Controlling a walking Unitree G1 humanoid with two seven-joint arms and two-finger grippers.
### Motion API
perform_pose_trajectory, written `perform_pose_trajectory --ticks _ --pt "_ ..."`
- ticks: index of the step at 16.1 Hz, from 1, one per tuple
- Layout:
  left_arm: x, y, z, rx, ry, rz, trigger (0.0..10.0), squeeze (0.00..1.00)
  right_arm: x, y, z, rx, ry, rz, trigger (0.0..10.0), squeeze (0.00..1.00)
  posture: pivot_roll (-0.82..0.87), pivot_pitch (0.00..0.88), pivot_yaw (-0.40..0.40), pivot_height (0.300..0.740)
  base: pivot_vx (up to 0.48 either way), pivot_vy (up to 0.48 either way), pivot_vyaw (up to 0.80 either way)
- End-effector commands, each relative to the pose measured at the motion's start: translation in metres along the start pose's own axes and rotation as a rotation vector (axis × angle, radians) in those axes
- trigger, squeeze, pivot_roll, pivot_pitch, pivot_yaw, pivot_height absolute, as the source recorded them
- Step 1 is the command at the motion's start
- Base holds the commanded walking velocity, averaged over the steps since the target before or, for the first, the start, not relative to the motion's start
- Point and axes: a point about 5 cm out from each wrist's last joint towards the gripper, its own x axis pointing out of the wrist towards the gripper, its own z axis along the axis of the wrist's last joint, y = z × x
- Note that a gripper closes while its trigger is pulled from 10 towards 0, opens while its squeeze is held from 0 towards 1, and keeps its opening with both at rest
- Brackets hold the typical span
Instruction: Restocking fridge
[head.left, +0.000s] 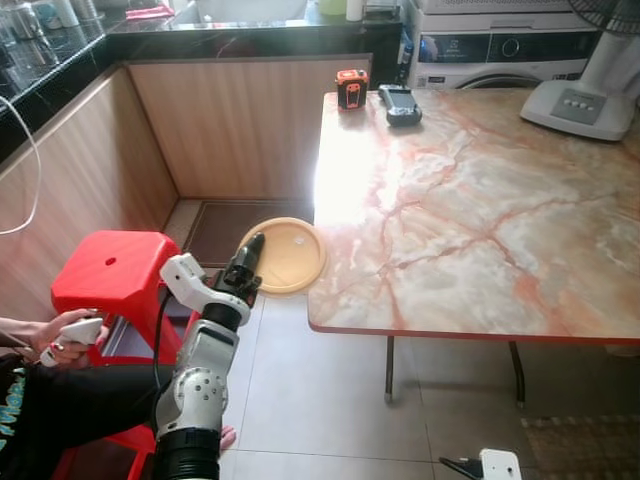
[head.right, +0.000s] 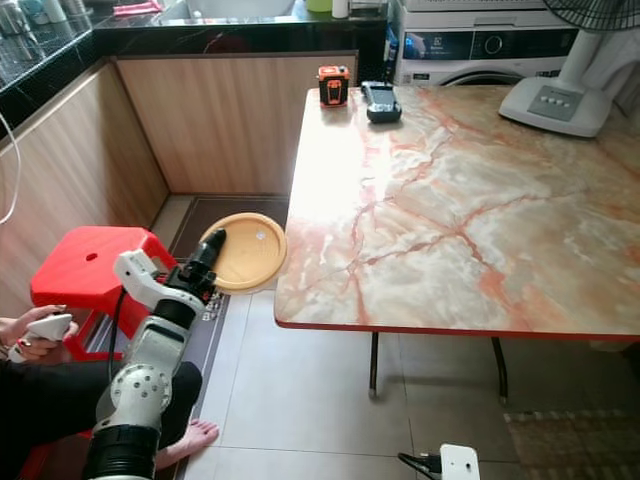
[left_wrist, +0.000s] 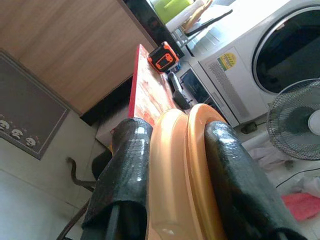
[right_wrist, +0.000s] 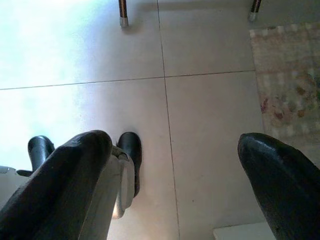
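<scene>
Plate (left_wrist: 182, 170) rim sits pinched between left hand (head.left: 250, 262) fingers (left_wrist: 122, 175).

Fan (head.left: 590, 70) head cropped; seated person (head.left: 60, 400) mostly cropped; counter items blurred.

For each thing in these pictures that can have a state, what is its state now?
Left gripper: shut on the orange plate's rim.
Orange plate: held in the air beside the marble table's edge.
Right gripper: open, pointing at the tiled floor.
Tape measure: standing on the table.
Fan: on the table; running or not, cannot tell.
</scene>
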Motion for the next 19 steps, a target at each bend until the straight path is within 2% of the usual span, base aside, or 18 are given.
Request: perform_pose_trajectory --ticks 1,17,19 --pt "0.0011 -0.0023 0.0023 0.008 -0.014 -0.01 10.0 0.0 -0.0003 0.0005 -0.0032 0.003 0.017 0.0 10.0 0.0 -0.05 0.0 0.053 0.74 0.0 0.0 -0.8" --pt "0.0031 -0.0056 0.0022 0.006 -0.016 -0.024 10.0 0.0 -0.0004 0.0018 -0.0046 -0.001 0.032 0.017 10.0 0.0 -0.06 0.0 0.058 0.74 0.0 0.0 -0.8" --pt "0.0037 -0.0055 0.0012 0.028 -0.006 -0.027 10.0 0.0 -0.0004 0.0016 -0.0047 -0.001 0.032 0.017 10.0 0.0 -0.05 0.0 0.057 0.74 0.0 0.48 -0.8"
